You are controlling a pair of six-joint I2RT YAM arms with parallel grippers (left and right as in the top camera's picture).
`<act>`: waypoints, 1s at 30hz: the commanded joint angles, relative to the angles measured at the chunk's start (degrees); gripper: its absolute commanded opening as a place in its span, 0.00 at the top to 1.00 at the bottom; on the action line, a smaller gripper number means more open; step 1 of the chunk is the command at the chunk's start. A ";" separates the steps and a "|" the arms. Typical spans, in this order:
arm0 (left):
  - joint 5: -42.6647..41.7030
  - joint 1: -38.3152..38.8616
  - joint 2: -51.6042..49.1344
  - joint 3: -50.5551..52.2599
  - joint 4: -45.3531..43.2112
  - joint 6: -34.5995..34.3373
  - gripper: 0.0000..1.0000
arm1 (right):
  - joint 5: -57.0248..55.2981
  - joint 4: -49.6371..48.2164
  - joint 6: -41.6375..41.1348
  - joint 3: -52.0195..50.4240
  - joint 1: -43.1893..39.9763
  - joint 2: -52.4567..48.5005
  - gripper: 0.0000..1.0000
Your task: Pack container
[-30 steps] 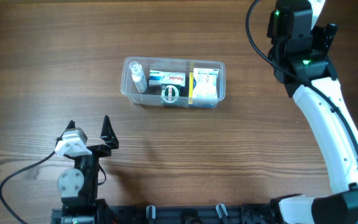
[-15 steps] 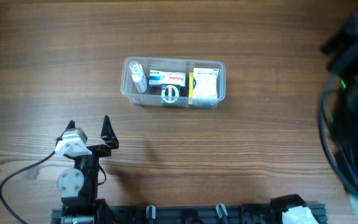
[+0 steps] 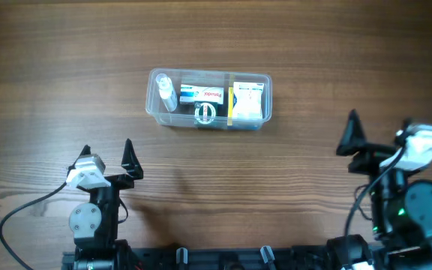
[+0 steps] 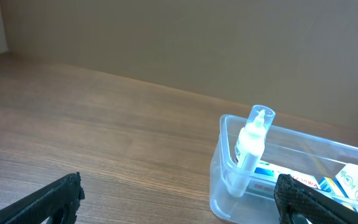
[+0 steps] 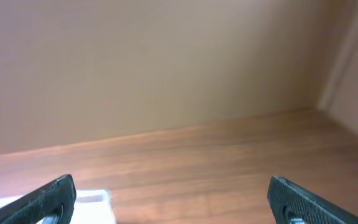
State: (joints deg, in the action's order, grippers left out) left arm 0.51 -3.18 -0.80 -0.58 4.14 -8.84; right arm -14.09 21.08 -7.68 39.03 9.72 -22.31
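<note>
Underneath, broad brown wood-grain table (image 3: 66,45), seen in every view. Near its front edge on the left, black two-finger left gripper (image 3: 108,156) with a white wrist block, jaws spread wide apart. Near the front edge on the right, matching black right gripper (image 3: 379,136), fingers likewise parted, well apart from the tub. Around the middle of the table, ahead of both arms, clear rectangular plastic container (image 3: 208,73) with rounded corners and a rim, sitting flat, touched by neither gripper. Inside, at its right end, white box with a yellow edge (image 3: 248,103). In the middle, white box with blue and red print (image 3: 202,94), just beside a small round clear item (image 3: 205,112) too small to identify. At the left end, small white bottle (image 3: 166,91) with a pointed nozzle, slightly tilted in the corner.
</note>
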 commanded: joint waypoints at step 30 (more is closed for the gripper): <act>-0.52 -0.42 0.48 0.26 0.04 1.09 0.00 | 18.67 -28.65 -0.17 -38.73 -7.45 22.10 0.00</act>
State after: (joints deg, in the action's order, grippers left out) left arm 0.49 -3.18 -0.80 -0.58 4.12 -8.84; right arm 3.05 -8.91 -7.70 1.28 2.57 -1.17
